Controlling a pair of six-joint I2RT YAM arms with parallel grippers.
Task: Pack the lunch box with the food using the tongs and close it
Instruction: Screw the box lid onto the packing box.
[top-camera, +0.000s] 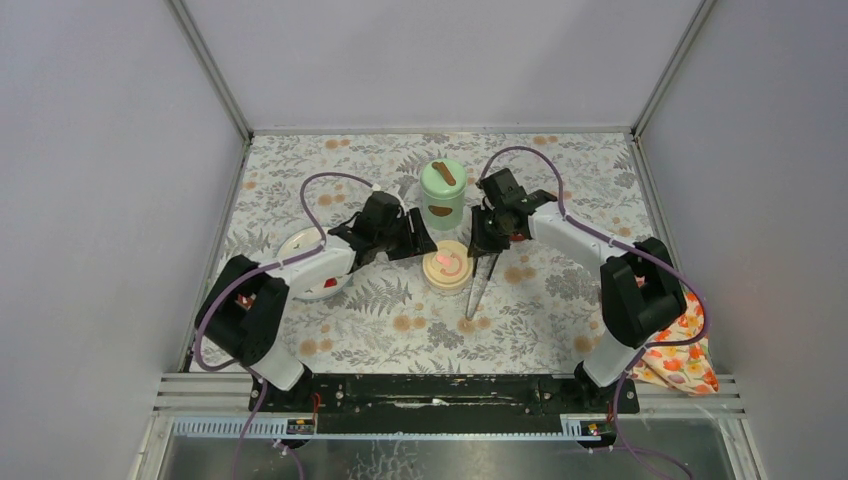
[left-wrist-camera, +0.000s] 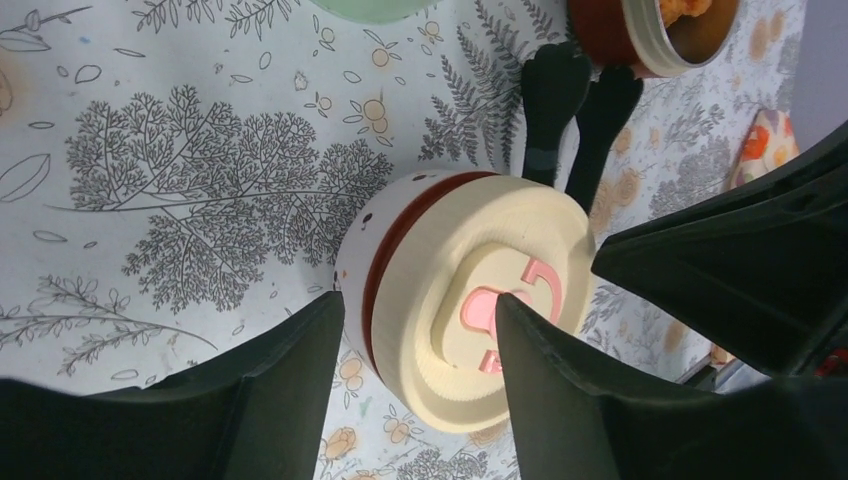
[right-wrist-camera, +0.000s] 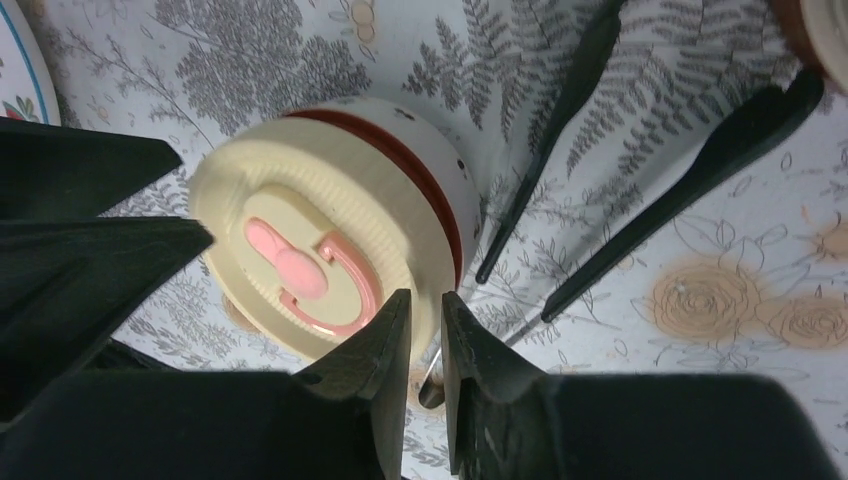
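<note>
The cream-lidded bowl (left-wrist-camera: 470, 310) sits just beyond the half-open left fingers (left-wrist-camera: 290, 390), which reach in from 10 o'clock. The right fingers (right-wrist-camera: 370, 370), at 2 o'clock, are parted by a slit. Neither pair plainly grips anything.

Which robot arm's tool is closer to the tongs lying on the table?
The right one. The right tool is right at the far end of the tongs, beside the cream-lidded bowl. The left tool is on the bowl's other side, away from the tongs.
</note>
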